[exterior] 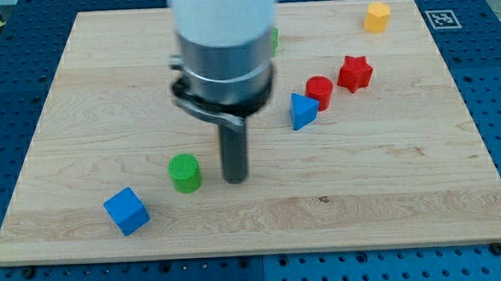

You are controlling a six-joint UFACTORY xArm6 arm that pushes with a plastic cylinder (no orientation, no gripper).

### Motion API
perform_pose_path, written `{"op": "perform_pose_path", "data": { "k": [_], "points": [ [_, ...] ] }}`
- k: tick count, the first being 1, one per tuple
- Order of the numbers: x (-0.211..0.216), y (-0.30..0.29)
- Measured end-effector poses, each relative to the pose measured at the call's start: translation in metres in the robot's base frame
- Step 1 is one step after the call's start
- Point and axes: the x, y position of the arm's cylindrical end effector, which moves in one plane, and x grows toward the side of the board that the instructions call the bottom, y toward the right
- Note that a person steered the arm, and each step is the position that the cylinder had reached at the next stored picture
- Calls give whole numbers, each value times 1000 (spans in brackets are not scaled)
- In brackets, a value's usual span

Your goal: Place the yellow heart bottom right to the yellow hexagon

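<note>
The yellow hexagon [377, 17] sits near the view's top right corner of the wooden board [405, 184]. No yellow heart shows in this view; the arm's body may hide it. My tip [235, 180] rests on the board at centre-left, just right of the green cylinder [184, 173], far down and left of the yellow hexagon.
A blue cube [126, 210] lies at the lower left. A blue triangle [303, 111], a red cylinder [319, 92] and a red star [354, 72] form a diagonal row right of centre. A green block [274, 41] peeks out behind the arm at the top.
</note>
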Motion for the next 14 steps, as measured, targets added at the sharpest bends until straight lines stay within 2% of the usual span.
{"op": "perform_pose_path", "data": {
  "k": [1, 2, 3, 5, 6, 9, 10, 11, 12, 13, 14],
  "points": [
    [-22, -49],
    [-46, -66],
    [-47, -23],
    [-42, 101],
    [-42, 104],
    [-42, 185],
    [-60, 208],
    [-62, 206],
    [-50, 173],
    [-71, 173],
    [-86, 221]
  ]
}}
